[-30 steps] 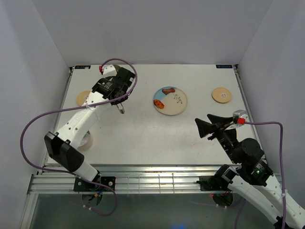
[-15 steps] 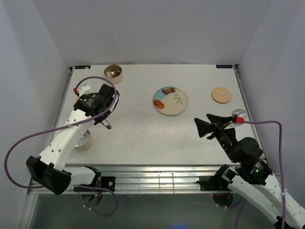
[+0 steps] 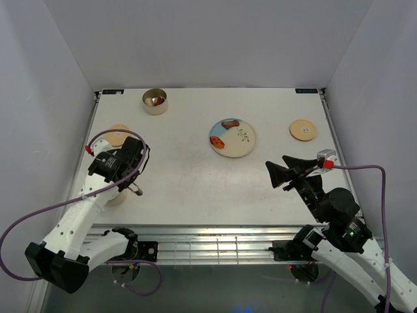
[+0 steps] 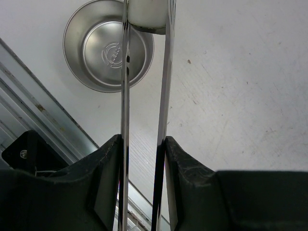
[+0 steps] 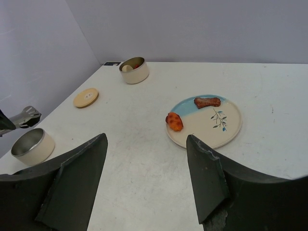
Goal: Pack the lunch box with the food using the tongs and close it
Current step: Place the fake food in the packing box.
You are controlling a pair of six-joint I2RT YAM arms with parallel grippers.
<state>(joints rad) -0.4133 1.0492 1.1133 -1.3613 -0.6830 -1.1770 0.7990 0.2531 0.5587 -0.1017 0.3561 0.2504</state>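
Steel tongs (image 4: pixel 125 96) are clamped between the partly closed jaws of the left gripper (image 4: pixel 142 142). A white food piece (image 4: pixel 147 14) is pinched at the tong tips, beyond the jaws, at the rim of an empty tin (image 4: pixel 96 53). The right gripper (image 5: pixel 147 139) is spread wide with nothing held; the plate (image 5: pixel 226 132) lies ahead of its jaws.

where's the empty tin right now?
Near-left corner of the table, mostly hidden under the left arm from above. The left wrist view shows the empty tin at top left, by the tips of the tongs.
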